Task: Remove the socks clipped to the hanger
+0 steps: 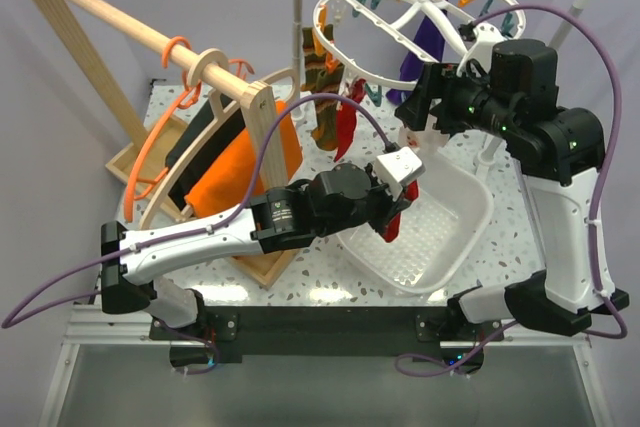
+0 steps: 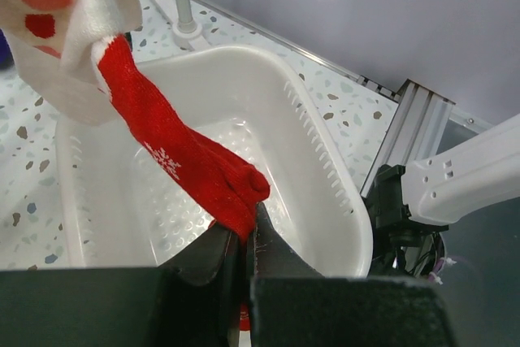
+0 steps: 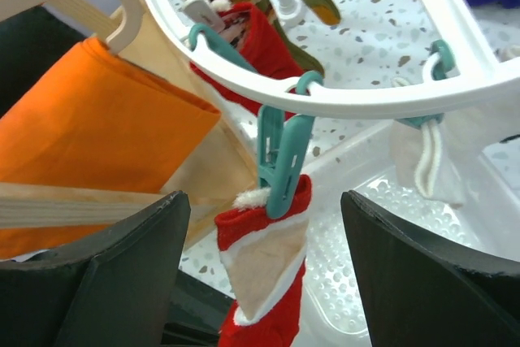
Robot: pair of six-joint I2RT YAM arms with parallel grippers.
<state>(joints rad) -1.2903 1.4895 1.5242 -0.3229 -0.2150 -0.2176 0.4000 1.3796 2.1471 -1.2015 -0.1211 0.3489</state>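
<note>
The white oval hanger (image 1: 395, 9) hangs at the back with orange and teal clips. A brown-striped sock (image 1: 322, 77), a red sock (image 1: 348, 119) and a purple sock (image 1: 425, 42) hang from it. My left gripper (image 2: 244, 237) is shut on the toe of a red sock with a white snowflake (image 2: 183, 156), over the basket. My right gripper (image 3: 268, 274) is open just under the hanger frame (image 3: 366, 99). Between its fingers hangs a teal clip (image 3: 280, 160) gripping a red sock with a cream cuff (image 3: 264, 258). A white sock (image 3: 422, 160) hangs on the clip beside it.
A white plastic basket (image 1: 470, 209) sits on the speckled table below the hanger. At the left, a wooden rail (image 1: 110, 17) carries wooden coat hangers with orange (image 1: 235, 172) and black cloths, and thin orange hangers (image 1: 150, 152).
</note>
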